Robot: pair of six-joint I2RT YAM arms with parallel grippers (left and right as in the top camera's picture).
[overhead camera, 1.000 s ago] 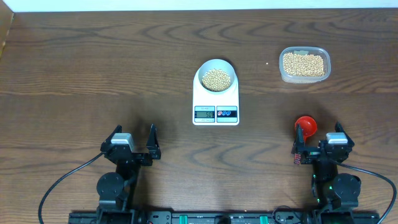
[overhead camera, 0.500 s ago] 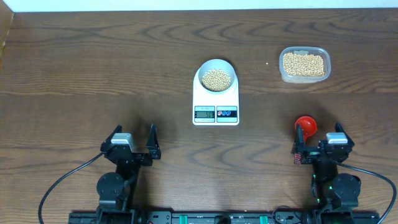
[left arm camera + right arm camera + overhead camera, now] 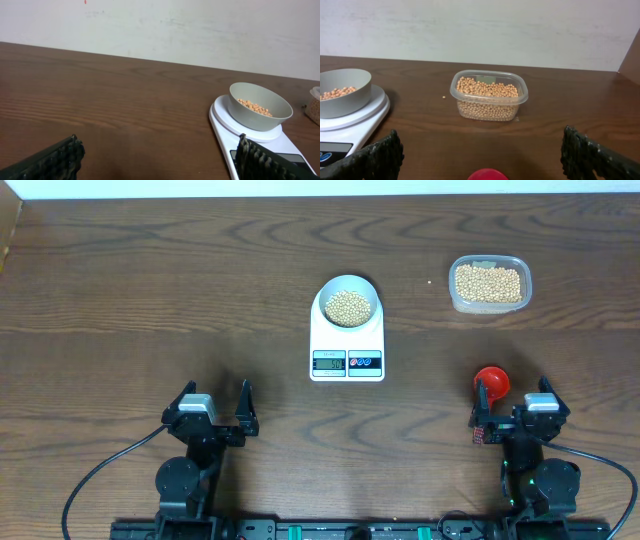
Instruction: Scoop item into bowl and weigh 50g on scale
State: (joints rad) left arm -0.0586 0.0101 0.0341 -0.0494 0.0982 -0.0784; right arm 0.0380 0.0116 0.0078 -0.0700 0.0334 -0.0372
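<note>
The scale (image 3: 328,340) and bowl (image 3: 322,297) block mid-table; bare table (image 3: 150,300) lies left.

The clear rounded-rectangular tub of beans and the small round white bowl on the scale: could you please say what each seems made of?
Clear rounded-rectangular tub: likely thin glossy plastic; the tan beans show through its wall. Small round white bowl: smooth, opaque, evenly pale, thin-walled; plastic or glazed ceramic, the look leaves it open.
</note>
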